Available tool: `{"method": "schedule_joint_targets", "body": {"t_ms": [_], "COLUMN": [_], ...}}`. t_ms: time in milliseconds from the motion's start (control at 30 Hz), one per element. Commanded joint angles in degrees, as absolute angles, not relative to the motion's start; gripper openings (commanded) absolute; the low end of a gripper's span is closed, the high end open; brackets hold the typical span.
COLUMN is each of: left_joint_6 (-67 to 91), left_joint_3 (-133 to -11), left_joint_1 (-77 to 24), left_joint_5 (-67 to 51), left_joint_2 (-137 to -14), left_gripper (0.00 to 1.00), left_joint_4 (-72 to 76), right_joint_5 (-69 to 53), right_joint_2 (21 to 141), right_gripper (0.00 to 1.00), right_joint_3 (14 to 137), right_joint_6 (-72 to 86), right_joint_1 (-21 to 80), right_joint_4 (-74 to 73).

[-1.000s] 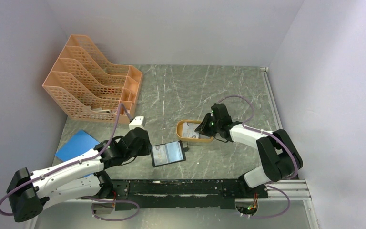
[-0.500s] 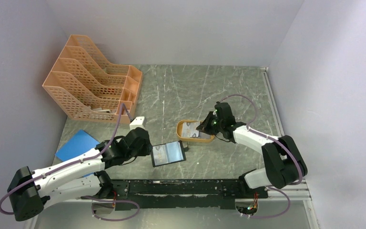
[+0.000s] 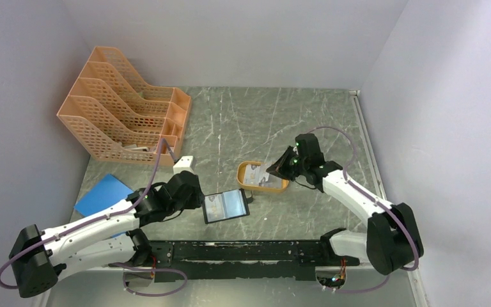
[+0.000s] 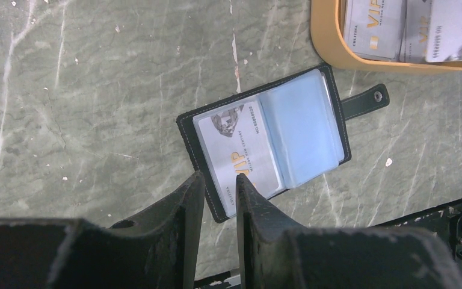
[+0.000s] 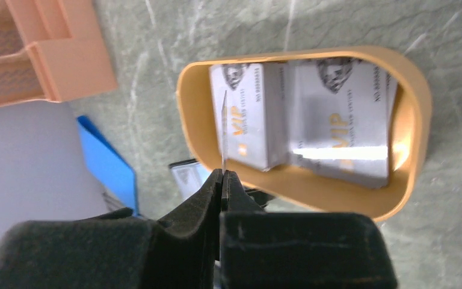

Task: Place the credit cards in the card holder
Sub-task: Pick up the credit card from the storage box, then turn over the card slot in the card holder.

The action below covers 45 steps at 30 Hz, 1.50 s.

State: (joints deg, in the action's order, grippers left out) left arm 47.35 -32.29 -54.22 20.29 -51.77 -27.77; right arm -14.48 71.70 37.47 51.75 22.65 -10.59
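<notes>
Marble top (image 3: 262, 115): we have right gripper (image 5: 222, 174) pinching card (image 5: 224, 129) over tray (image 5: 301, 189); holder (image 4: 301, 135) lies leftward, left gripper (image 4: 219, 186) hovering over its edge.

Card holder (image 3: 226, 206) and tray (image 3: 262, 188) at mid-frame.
Credit cards (image 5: 337, 129) lie in the tray, just upper right of the open card holder; the file rack (image 3: 121, 118) stands upper left, a flat sheet (image 3: 99, 195) below it.

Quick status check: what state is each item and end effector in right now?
card holder, lying open with a pocketed card inside
orange tray, holding spare cards
left end effector, fingertips part open above the card holder's edge, holding nothing
right end effector, shut on one credit card, edge-on above the orange tray
blue sheet, flat on the table
</notes>
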Motion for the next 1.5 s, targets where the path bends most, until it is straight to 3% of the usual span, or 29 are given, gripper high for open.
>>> {"method": "schedule_joint_targets", "body": {"t_ms": [0, 467, 667, 833, 1100, 1467], "left_joint_6": [47.45, 47.73, 46.31, 43.62, 45.13, 48.32], "left_joint_3": [-34.31, -35.08, -33.94, -31.77, -31.04, -33.14], "left_joint_1": [-54.3, -54.27, -54.24, -54.38, -59.36, -59.94], "left_joint_5": [21.32, 20.98, 17.38, 9.47, 10.2, 17.36], "left_joint_2": [-50.23, -47.91, -46.86, -47.0, -53.49, -58.85], "left_gripper": [0.31, 0.31, 0.32, 0.37, 0.45, 0.43], "left_joint_4": [-28.29, -29.15, -26.48, -20.86, -15.85, -21.75], "right_joint_5": [-16.66, -25.0, -25.6, -20.09, -17.17, -14.19], "right_joint_2": [68.43, 62.79, 61.33, 57.69, 59.52, 70.02], "right_gripper": [0.0, 0.0, 0.0, 0.0, 0.0, 0.0], "right_joint_3": [42.98, 45.57, 47.08, 44.84, 32.46, 30.37], "right_joint_6": [60.26, 71.27, 60.72, 43.22, 43.64, 49.15], "right_joint_1": [21.58, 21.11, 21.58, 30.6, 45.69, 46.84], "right_joint_4": [-20.59, -26.76, -24.39, -25.2, -15.07, -5.56]}}
